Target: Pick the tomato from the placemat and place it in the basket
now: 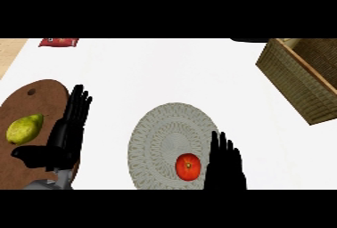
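Zero steps done yet: tomato (188,166) sits on placemat (172,146), near its lower edge. Right hand (225,165) just beside tomato, fingers straight, holding nothing. Left hand (69,129) flat, resting. Basket (302,78) well off, upper right of placemat; grab, carry, drop left.

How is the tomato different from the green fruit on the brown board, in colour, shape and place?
The tomato is red and round; the green fruit is yellow-green and narrows toward its top, like a pear. The tomato lies on the round grey placemat, just beside the right hand; the green fruit lies on the brown board, left of the left hand. Neither is held, and both hands are open.
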